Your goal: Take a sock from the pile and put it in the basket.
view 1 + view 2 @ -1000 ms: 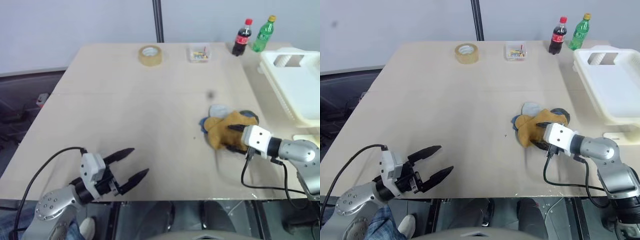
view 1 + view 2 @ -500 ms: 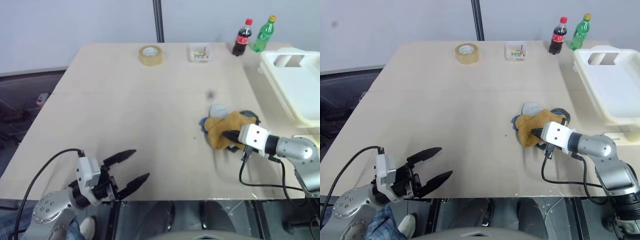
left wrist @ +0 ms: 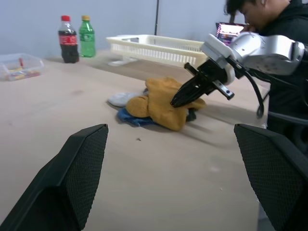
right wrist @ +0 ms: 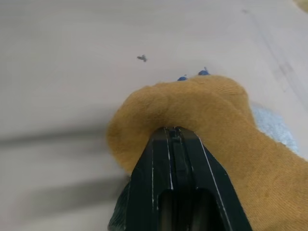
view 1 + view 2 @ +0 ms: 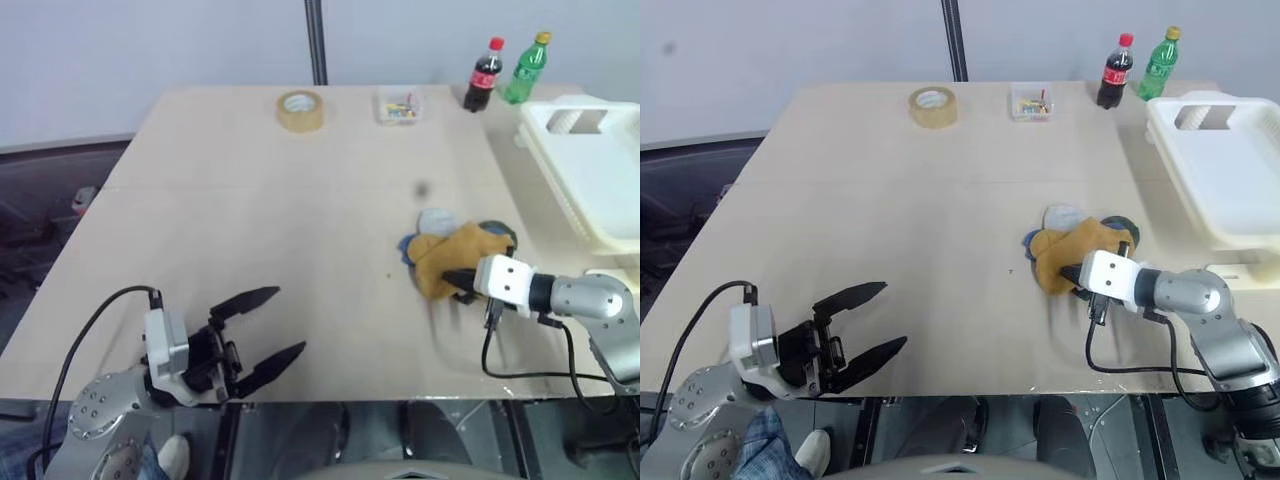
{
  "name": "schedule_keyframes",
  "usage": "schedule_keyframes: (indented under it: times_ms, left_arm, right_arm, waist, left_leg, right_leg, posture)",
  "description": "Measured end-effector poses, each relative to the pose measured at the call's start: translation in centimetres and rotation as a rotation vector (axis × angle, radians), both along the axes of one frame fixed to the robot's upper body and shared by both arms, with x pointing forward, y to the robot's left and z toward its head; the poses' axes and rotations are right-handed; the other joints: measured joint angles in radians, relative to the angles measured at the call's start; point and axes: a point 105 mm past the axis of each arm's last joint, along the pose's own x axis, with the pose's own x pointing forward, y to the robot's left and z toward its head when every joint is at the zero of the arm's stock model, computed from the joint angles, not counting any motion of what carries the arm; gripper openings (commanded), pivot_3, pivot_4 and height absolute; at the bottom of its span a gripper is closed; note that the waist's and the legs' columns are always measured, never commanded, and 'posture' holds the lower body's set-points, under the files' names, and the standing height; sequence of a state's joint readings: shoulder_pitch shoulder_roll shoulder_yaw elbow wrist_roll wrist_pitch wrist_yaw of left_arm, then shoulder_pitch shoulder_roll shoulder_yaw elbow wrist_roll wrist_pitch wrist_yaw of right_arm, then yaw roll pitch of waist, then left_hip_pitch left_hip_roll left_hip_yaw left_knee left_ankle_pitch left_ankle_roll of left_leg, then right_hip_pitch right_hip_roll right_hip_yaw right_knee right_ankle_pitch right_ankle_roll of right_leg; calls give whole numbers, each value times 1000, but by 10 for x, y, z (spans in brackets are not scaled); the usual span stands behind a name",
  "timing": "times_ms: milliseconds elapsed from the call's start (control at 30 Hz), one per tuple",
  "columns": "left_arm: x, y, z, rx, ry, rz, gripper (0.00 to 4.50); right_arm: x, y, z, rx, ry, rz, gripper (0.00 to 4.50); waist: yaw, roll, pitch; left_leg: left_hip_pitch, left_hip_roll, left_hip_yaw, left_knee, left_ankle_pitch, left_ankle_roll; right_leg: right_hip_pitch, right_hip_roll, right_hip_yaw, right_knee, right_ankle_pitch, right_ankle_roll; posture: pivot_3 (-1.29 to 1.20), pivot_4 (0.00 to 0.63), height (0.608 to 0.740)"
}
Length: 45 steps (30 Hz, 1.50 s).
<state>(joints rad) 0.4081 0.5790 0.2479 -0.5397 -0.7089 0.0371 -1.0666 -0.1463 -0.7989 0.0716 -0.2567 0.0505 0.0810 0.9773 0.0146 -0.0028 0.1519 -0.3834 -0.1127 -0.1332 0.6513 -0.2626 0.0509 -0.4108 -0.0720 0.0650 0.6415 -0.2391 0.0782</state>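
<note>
While the left gripper hangs over the table's near edge at about 7 o'clock with its two black fingers spread wide and nothing between them, the right gripper lies low at about 4 o'clock, its jaws closed together against the mustard-tan sock. The right wrist view has the two black fingertips pressed side by side on top of the tan cloth, with none of it seen between them. That sock lies on top of the pile, on the table. A pale grey sock pokes out of the pile at 12 o'clock, a blue sock shows at its 9 o'clock edge, and something dark sits at its 2 o'clock side. A white slotted basket stands at the table's 3 o'clock edge, well apart from the pile. Along the far edge, from 12 toward 2 o'clock, are a roll of tape, a small clear box, a cola bottle and a green bottle. A person shows behind the right arm in the left wrist view.
</note>
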Motion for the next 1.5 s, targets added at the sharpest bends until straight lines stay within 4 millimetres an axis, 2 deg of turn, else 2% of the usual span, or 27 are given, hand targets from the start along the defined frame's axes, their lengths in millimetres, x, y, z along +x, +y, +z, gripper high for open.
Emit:
schedule_keyframes:
  times_ms: [133,333,367,433,567,600,767,900,1000,1067,1133,1200,1267,1433,1500]
  left_arm:
    - [0,0,-1,0,1,-4,4500]
    - [0,-2,-1,1,-5,-10,4500]
    - [0,-2,-1,1,-4,-12,4500]
    - [0,-3,-2,1,-4,-13,4500]
    - [-1,-2,-2,6,-5,-10,4500]
    - [-1,-2,-3,6,-5,-9,4500]
    - [-2,-2,-4,6,-2,-9,4500]
    - [-3,-2,-4,7,-2,-11,4500]
    - [-3,-2,-3,9,-4,-16,4500]
    - [-2,-2,-3,12,-4,-18,4500]
    - [-1,-3,-3,14,-6,-24,4500]
    - [0,-3,-2,16,-8,-32,4500]
    - [0,-3,-2,18,-8,-33,4500]
    - [1,-2,-4,20,-1,-25,4500]
    - [0,-1,-5,18,5,-20,4500]
  right_arm:
    - [0,2,-1,-12,6,14,2934]
    - [8,1,-8,-56,-7,7,2934]
    - [8,1,-8,-57,-6,6,2558]
    - [9,2,-7,-49,-9,7,2124]
    - [10,5,-4,-35,-19,15,258]
    - [10,5,-4,-34,-19,16,46]
    - [6,11,1,-6,-19,51,46]
    - [0,25,12,39,-10,95,46]
    - [-4,45,13,107,108,84,46]
    - [3,61,13,149,214,42,46]
    - [10,79,24,183,256,54,46]
    - [13,106,46,226,273,111,46]
    - [15,120,51,216,281,131,46]
    - [30,139,-4,30,317,130,46]
    - [35,144,-14,-19,270,160,46]
  waist:
    - [0,0,0]
    - [-1,-1,0]
    - [0,-1,0]
    - [0,-1,1]
    - [-1,-1,1]
    - [-1,-1,1]
    - [-1,-1,1]
    - [-2,-2,1]
    - [-1,-2,2]
    - [-4,-2,2]
    - [-10,-2,3]
    - [-12,-2,3]
    - [-7,-2,2]
    - [-3,-3,2]
    - [-7,-3,2]
  left_leg:
    - [0,0,0,0,0,0]
    - [0,0,0,0,1,-2]
    - [0,0,0,0,1,-2]
    - [0,0,0,0,1,-2]
    - [0,0,0,0,1,-2]
    - [0,0,0,0,1,-2]
    - [0,0,0,0,0,0]
    - [0,0,0,0,0,0]
    - [0,0,0,0,0,0]
    - [0,0,0,0,0,0]
    - [0,0,1,0,0,0]
    - [0,1,-1,-1,0,0]
    - [0,1,-1,-1,1,-2]
    - [-2,-1,-1,-2,2,-4]
    - [-2,-1,-1,-2,2,-4]
  right_leg:
    - [0,0,0,0,0,0]
    - [0,0,0,0,0,0]
    - [0,0,0,0,0,0]
    - [0,0,0,0,0,0]
    - [0,0,0,0,0,0]
    - [0,0,0,0,0,0]
    - [0,0,0,0,0,0]
    - [0,0,0,0,0,0]
    - [0,0,0,0,0,0]
    - [0,0,1,1,0,0]
    - [-1,1,1,1,0,-1]
    - [-1,1,0,1,0,-1]
    - [-1,1,-2,0,1,-1]
    - [-3,0,-2,-2,1,-1]
    - [-4,0,-1,0,1,-1]
  posture:
    - [0,150,739]
    - [0,150,739]
    - [0,150,739]
    - [0,150,739]
    - [0,150,739]
    - [0,150,739]
    - [0,150,739]
    - [0,150,739]
    - [0,150,739]
    - [0,150,739]
    - [0,150,739]
    - [0,150,739]
    - [0,150,739]
    - [0,150,739]
    - [0,150,739]
